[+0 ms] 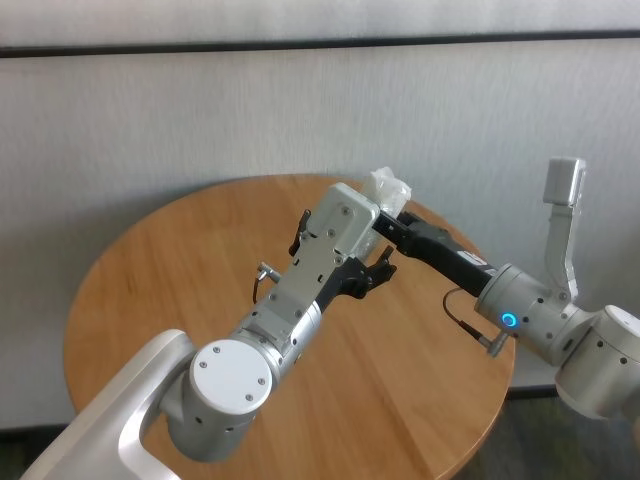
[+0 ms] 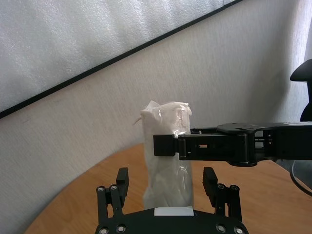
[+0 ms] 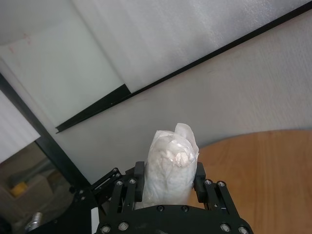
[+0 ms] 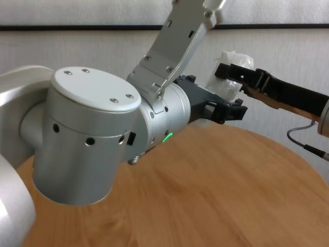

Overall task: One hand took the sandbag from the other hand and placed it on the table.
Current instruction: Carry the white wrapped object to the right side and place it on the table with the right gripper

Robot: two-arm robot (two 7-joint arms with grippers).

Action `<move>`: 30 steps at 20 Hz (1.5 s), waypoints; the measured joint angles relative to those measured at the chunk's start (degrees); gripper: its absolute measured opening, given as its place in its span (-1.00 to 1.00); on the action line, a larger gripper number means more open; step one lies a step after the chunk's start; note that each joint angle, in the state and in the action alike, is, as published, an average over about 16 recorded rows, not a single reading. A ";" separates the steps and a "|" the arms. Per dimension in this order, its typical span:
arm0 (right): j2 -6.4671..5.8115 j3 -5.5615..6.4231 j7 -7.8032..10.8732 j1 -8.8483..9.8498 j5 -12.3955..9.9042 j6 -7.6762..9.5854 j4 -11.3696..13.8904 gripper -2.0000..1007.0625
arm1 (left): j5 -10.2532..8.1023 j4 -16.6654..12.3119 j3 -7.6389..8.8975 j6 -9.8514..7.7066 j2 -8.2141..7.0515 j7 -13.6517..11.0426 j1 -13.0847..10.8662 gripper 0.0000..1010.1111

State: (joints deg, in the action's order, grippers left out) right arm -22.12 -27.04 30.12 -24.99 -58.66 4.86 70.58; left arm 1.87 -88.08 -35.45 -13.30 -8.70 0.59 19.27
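The white sandbag (image 2: 168, 146) hangs upright above the far part of the round wooden table (image 1: 170, 280). My right gripper (image 3: 169, 170), on the blue-ring wrist, is shut on the sandbag (image 3: 171, 163); its long black fingers (image 2: 204, 146) clamp the bag's upper half. My left gripper (image 2: 165, 176), on the green-light wrist, is open around the bag's lower end, with a gap on each side. In the head view the sandbag (image 1: 388, 188) shows above the right gripper (image 1: 385, 222), with the left gripper (image 1: 375, 268) just below. In the chest view the sandbag (image 4: 229, 77) is behind the left gripper (image 4: 229, 110).
A grey wall with a black stripe stands behind the table. The left arm's bulky silver wrist (image 4: 87, 139) fills the near left of the chest view. The right arm's cable (image 1: 465, 320) hangs by its wrist. Bare table top (image 4: 231, 180) lies beneath both grippers.
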 joint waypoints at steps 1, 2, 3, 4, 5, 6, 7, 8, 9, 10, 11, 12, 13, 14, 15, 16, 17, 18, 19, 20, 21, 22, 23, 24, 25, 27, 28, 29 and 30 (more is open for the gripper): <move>0.01 0.07 -0.26 0.00 0.17 -0.10 -0.01 0.16 | 0.01 0.00 0.01 0.00 0.00 -0.04 0.00 0.89; 0.02 0.15 -0.53 0.01 0.34 -0.20 -0.01 0.16 | 0.04 -0.01 0.01 0.00 -0.01 -0.08 0.00 0.91; 0.03 0.25 -0.83 0.02 0.52 -0.31 -0.01 0.16 | 0.08 -0.02 0.02 0.01 -0.02 -0.14 -0.01 0.93; 0.05 0.36 -1.13 0.04 0.71 -0.43 -0.01 0.16 | 0.13 -0.03 0.04 0.03 -0.03 -0.21 -0.03 0.95; 0.08 0.48 -1.43 0.07 0.89 -0.53 0.00 0.16 | 0.18 -0.05 0.07 0.05 -0.05 -0.28 -0.04 0.96; 0.12 0.62 -1.74 0.10 1.06 -0.64 0.01 0.16 | 0.24 -0.11 0.13 0.07 -0.08 -0.34 -0.09 0.97; 0.16 0.78 -2.04 0.14 1.23 -0.74 0.04 0.16 | 0.31 -0.17 0.20 0.09 -0.11 -0.39 -0.15 0.98; 0.22 0.96 -2.36 0.20 1.40 -0.86 0.06 0.16 | 0.38 -0.24 0.31 0.11 -0.14 -0.41 -0.22 0.98; 0.28 1.14 -2.66 0.25 1.56 -0.98 0.09 0.16 | 0.47 -0.32 0.44 0.13 -0.17 -0.42 -0.30 0.98; 0.34 1.32 -2.97 0.31 1.72 -1.09 0.13 0.16 | 0.55 -0.40 0.59 0.15 -0.19 -0.42 -0.39 0.98; 0.40 1.50 -3.32 0.38 1.92 -1.20 0.16 0.16 | 0.66 -0.49 0.77 0.16 -0.21 -0.38 -0.49 0.98; 0.46 1.67 -3.67 0.44 2.13 -1.32 0.20 0.16 | 0.77 -0.58 0.97 0.16 -0.21 -0.32 -0.59 0.98; 0.50 1.83 -4.02 0.52 2.39 -1.43 0.26 0.16 | 0.90 -0.67 1.20 0.17 -0.20 -0.22 -0.69 0.98; 0.53 1.98 -4.37 0.59 2.68 -1.54 0.34 0.16 | 1.06 -0.76 1.45 0.18 -0.17 -0.07 -0.80 0.98; 0.53 2.12 -4.72 0.68 2.99 -1.64 0.43 0.16 | 1.23 -0.85 1.73 0.18 -0.13 0.11 -0.90 0.98; 0.51 2.27 -5.10 0.77 3.33 -1.74 0.55 0.16 | 1.42 -0.92 2.02 0.19 -0.06 0.35 -1.01 0.98; 0.48 2.40 -5.45 0.86 3.68 -1.83 0.66 0.16 | 1.61 -0.99 2.33 0.20 0.02 0.63 -1.12 0.98; 0.41 2.54 -5.82 0.96 4.06 -1.89 0.80 0.16 | 1.81 -1.03 2.67 0.19 0.15 0.95 -1.22 0.98; 0.32 2.67 -6.17 1.05 4.43 -1.94 0.94 0.16 | 2.01 -1.06 3.01 0.18 0.30 1.29 -1.33 0.98; 0.21 2.80 -6.54 1.16 4.82 -1.97 1.09 0.16 | 2.21 -1.08 3.35 0.16 0.47 1.64 -1.43 0.98; 0.08 2.94 -6.91 1.28 5.22 -1.98 1.26 0.16 | 2.41 -1.09 3.68 0.14 0.66 1.99 -1.53 0.98; -0.07 3.06 -7.28 1.39 5.61 -1.97 1.42 0.16 | 2.61 -1.06 3.99 0.12 0.87 2.36 -1.60 0.98; -0.25 3.18 -7.64 1.52 6.02 -1.92 1.62 0.16 | 2.82 -1.00 4.30 0.10 1.11 2.77 -1.67 0.98; -0.49 3.29 -7.99 1.67 6.43 -1.81 1.84 0.16 | 3.07 -0.91 4.58 0.06 1.37 3.20 -1.73 0.98; -0.75 3.40 -8.33 1.81 6.84 -1.67 2.07 0.16 | 3.33 -0.80 4.85 -0.01 1.64 3.66 -1.78 0.98; -1.38 3.63 -8.95 2.15 7.68 -1.27 2.59 0.16 | 4.03 -0.50 5.32 -0.26 2.22 4.72 -1.86 0.98; -1.73 3.74 -9.21 2.32 8.08 -1.02 2.85 0.16 | 4.44 -0.32 5.54 -0.46 2.54 5.31 -1.89 0.98; -2.08 3.85 -9.45 2.48 8.44 -0.76 3.11 0.16 | 4.85 -0.12 5.74 -0.69 2.86 5.88 -1.91 0.98; -2.43 3.95 -9.68 2.64 8.79 -0.46 3.34 0.16 | 5.24 0.09 5.91 -0.95 3.17 6.39 -1.94 0.98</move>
State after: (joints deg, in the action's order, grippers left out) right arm -24.55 -23.09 20.43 -22.35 -49.86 4.40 73.92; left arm 7.11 -88.00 -29.54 -14.25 -5.53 6.98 17.34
